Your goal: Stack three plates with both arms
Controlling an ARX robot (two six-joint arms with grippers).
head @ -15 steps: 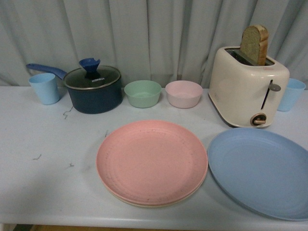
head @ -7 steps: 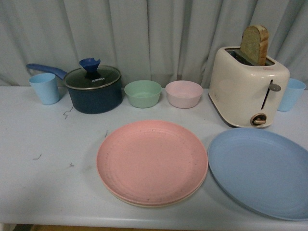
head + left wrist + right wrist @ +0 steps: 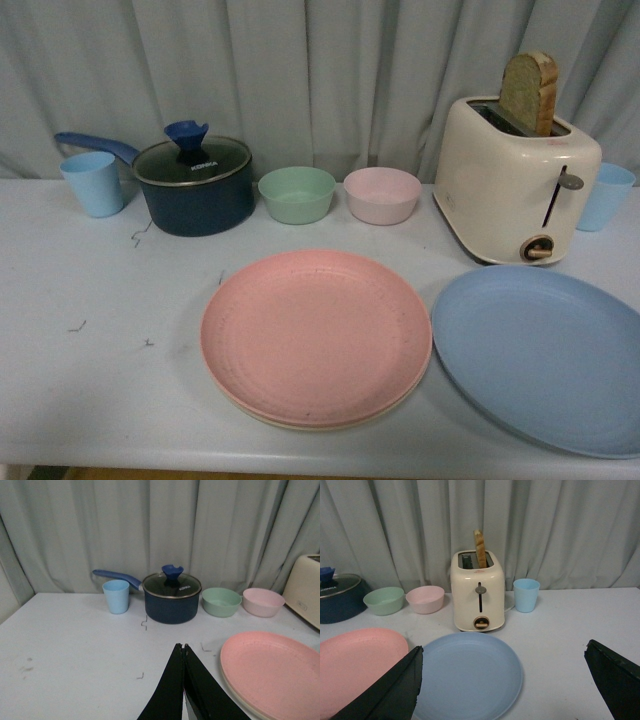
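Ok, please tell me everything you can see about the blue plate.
The blue plate is large, round and shallow, matte, with faint concentric rings near its rim. It lies flat and empty on the white table, in front of the toaster and close to the right of the pink plate; whether the two rims touch cannot be told. Nothing else touches it.

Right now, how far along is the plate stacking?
Done: the pink plate sits on the cream plate, whose rim peeks out beneath. In hand: nothing; the right pincer is open, facing the blue plate, and the left pincer is shut and empty. Left: the blue plate lies alone on the table beside them and must go on top.
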